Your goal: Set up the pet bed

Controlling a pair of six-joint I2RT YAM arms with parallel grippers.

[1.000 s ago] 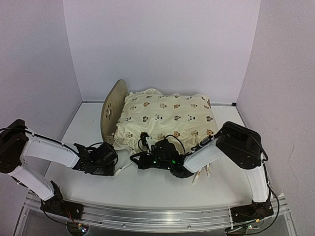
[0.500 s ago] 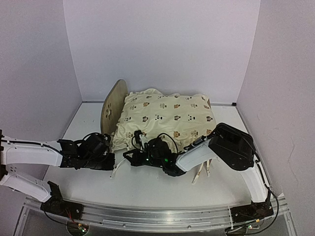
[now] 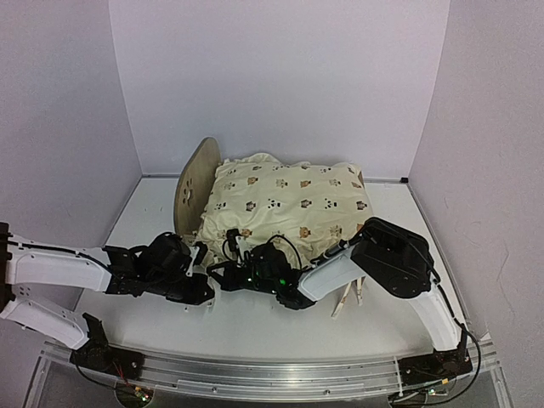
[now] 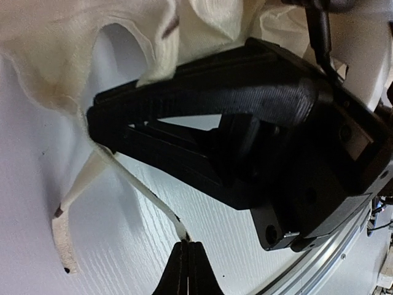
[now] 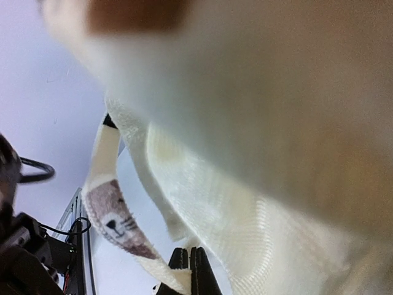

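The pet bed shows its arched light-wood headboard [image 3: 192, 192] at the left and a wooden end [image 3: 349, 299] at the right; its base is hidden under the cream animal-print cushion [image 3: 289, 204]. My left gripper [image 3: 206, 294] is held a little above the table at the cushion's near-left corner. In the left wrist view this gripper [image 4: 186, 244] is shut on a thin white tie strap [image 4: 138, 189] that runs up to the cushion [image 4: 55, 43]. My right gripper [image 3: 223, 272] is just beside it, shut [image 5: 189, 253] on a cream strap with a cat face [image 5: 113, 222].
White walls close in the table [image 3: 153, 221] on three sides. A metal rail [image 3: 272, 374] runs along the near edge. The right arm's black wrist [image 4: 258, 129] crowds close over the left gripper. A loose strap end [image 4: 64, 241] lies on the table.
My left arm has moved slightly right and upward, bringing its gripper up to the right gripper at the cushion's corner. The right gripper has shifted a little left.
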